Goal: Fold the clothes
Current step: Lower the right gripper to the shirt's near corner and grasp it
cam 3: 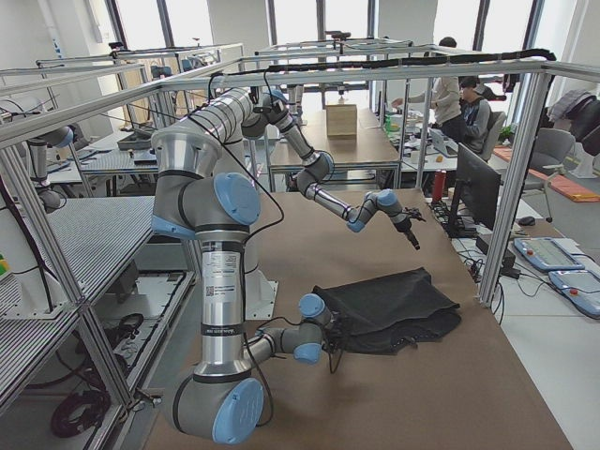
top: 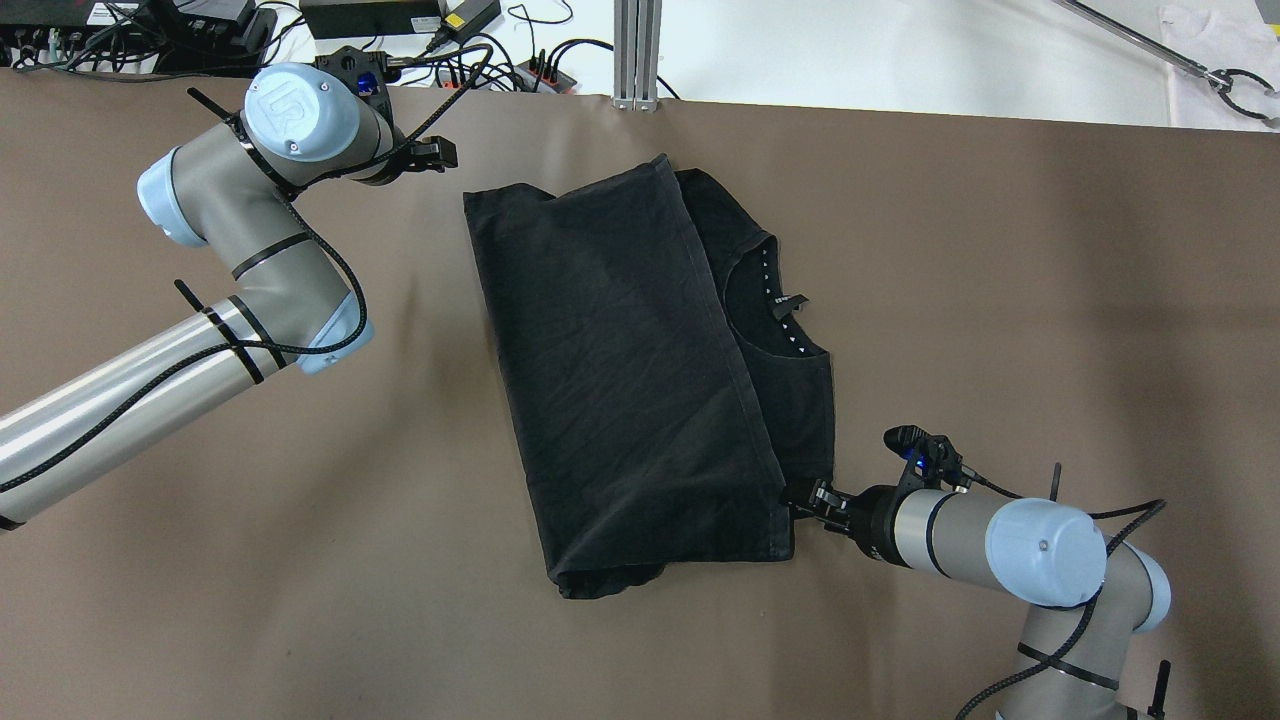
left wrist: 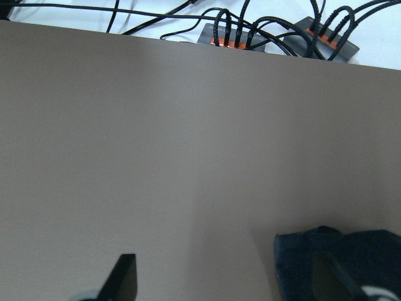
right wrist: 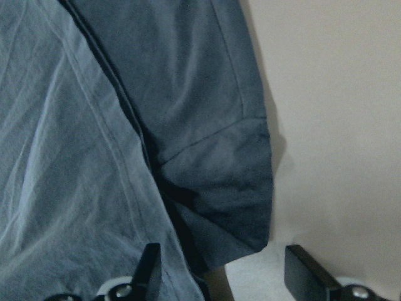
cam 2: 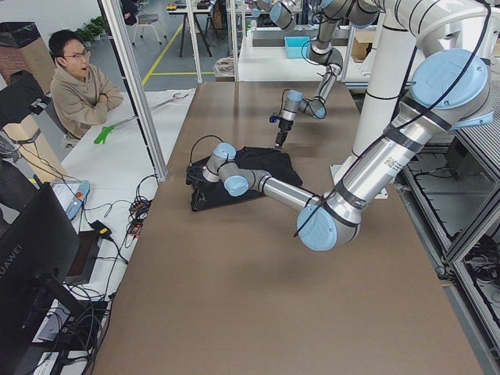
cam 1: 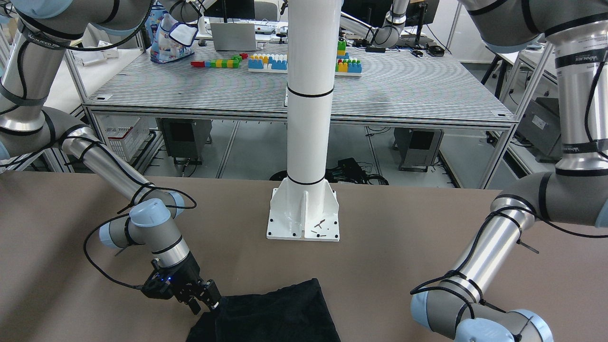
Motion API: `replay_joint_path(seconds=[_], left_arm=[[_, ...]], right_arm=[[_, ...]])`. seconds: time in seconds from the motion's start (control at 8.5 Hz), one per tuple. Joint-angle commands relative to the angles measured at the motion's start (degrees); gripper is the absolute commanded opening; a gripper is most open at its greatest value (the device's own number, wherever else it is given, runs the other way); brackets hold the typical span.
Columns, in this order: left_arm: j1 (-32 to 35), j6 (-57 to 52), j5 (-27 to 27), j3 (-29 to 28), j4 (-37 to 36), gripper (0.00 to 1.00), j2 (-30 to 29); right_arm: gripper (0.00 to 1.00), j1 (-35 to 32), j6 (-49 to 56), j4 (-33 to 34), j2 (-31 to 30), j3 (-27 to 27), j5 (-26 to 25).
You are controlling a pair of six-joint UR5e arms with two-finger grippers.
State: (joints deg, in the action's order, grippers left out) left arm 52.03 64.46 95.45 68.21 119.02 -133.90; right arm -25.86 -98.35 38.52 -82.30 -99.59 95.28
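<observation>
Overhead exterior: left gripper open, empty, by the tabletop's far edge; right gripper low, open beside the garment corner; its length runs far-to-near.

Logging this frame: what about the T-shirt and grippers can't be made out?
1. Front-facing view: the black T-shirt is cut off by the bottom edge; the left gripper falls outside the frame.
2. Overhead: the folded top panel hides layers beneath; the neck label is too small to read.
3. Right wrist view: the fingertips of the right gripper are visible, but fabric contact is unclear.
</observation>
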Motion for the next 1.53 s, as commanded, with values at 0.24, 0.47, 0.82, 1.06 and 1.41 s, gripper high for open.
replay_joint_path(seconds=[0.24,0.47,0.82,1.06,1.41], left_arm=[[0.00,0.05,0.00,0.08,-0.46,1.00,-0.22],[0.00,0.05,0.00,0.08,-0.46,1.00,-0.22],[0.01,0.05,0.00,0.25,-0.46,1.00,0.13],[0.00,0.23,0.00,1.21,-0.46,1.00,0.74],[-2.79,6.19,0.17,10.75,-0.46,1.00,6.87]], right_arm=[[0.50,0.81,0.00,1.12,0.38,0.19,-0.71],[0.32,0.81,0.00,4.44,2.74,0.10,-0.79],[0.00,0.20,0.00,4.81,3.11,-0.25,-0.36],[0.00,0.28,-0.09,4.90,2.24,-3.83,-0.62],[0.00,8.23,-4.03,9.45,-1.29,-12.18,-7.86]])
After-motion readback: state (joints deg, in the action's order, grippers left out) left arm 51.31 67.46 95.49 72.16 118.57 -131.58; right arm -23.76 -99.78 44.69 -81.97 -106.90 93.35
